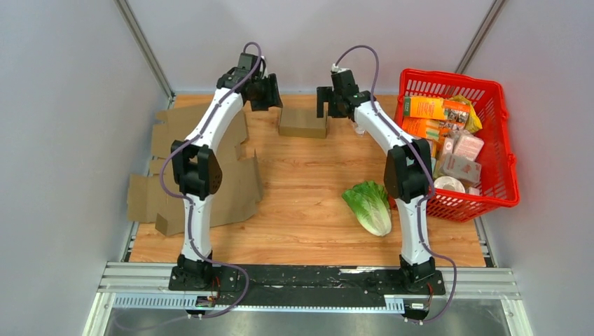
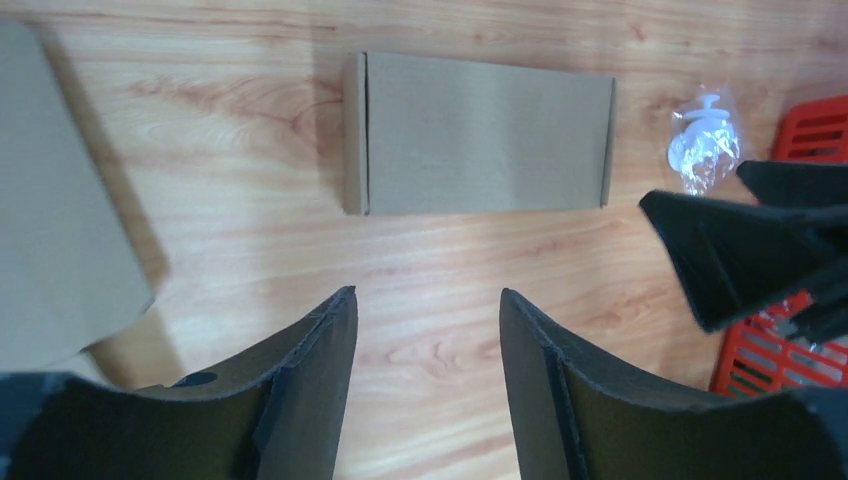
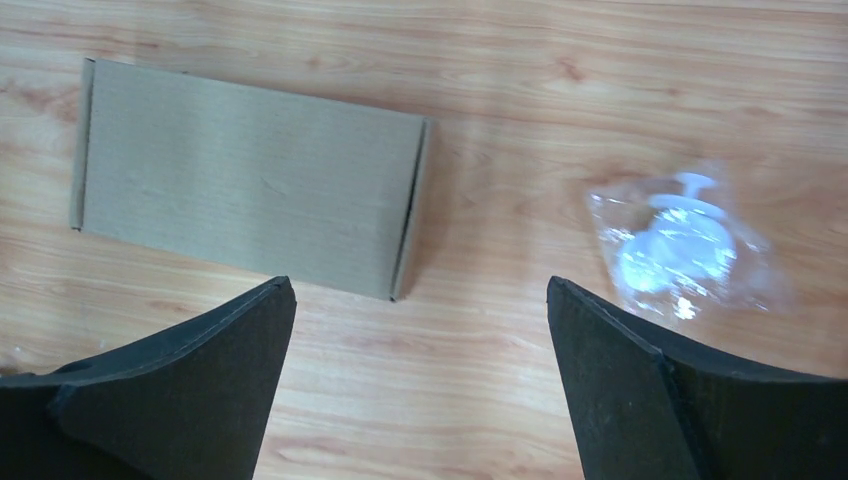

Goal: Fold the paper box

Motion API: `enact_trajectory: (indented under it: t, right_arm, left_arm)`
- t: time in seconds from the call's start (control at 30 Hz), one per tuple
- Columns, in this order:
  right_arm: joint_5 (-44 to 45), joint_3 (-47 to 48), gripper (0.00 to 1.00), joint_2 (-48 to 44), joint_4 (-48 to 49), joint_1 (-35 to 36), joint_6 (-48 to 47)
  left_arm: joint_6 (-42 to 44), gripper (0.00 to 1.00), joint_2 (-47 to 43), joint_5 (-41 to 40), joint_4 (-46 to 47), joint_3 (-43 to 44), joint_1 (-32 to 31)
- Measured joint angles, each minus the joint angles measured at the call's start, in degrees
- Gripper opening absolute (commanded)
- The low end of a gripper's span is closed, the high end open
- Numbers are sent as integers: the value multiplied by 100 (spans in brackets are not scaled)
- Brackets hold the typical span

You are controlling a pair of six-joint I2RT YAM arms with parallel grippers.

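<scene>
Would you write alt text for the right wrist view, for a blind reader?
A closed cardboard box lies flat on the wooden table, untouched. The right gripper hangs open and empty, and a clear bag holding a white part lies right of the box.

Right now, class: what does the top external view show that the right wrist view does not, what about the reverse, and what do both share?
Only the top external view: the red basket of groceries, the lettuce and the flat cardboard sheets. Only the right wrist view, clearly: a clear bag holding a white part; from above it is at most a pale speck. Both: the folded paper box on the wooden table, with the open right gripper near it.
</scene>
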Motion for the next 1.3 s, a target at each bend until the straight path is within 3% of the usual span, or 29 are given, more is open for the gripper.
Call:
enact_trajectory:
  t: [0.1,0.23,0.43,0.6,0.87,0.93,1.1,1.3]
  right_arm:
    - [291,94,100,-227,-426,55,-122]
    - [756,-632,100,-1117,-737,356,-52]
    - [87,-2520,100,-2765,-127,1928,870]
    - [-313,-2859,100,-2557,503,3187,1661]
    - [24,-2586,82,-1202,881,3720,2225]
    - [328,-2549,66,-1003,817,3681,2138]
    - [638,-2046,43,-560,761,3565,1687]
    - [678,-1770,5,-341,761,3471,1139]
  left_arm:
    - [94,60,-664,-155,-72,-511,-35]
    - [83,61,-2804,-428,256,-3338,-52]
    - [92,64,-5836,-890,103,-5910,-57]
    - [90,64,-7689,-1095,-498,-6631,-52]
    - [-72,61,-8664,-1069,-986,-7248,-52]
    - [-114,61,-8651,-1003,-1080,-7298,-52]
    - [-223,61,-8537,-920,-1095,-7420,-52]
    - [-350,61,-8113,-656,-852,-7444,-48]
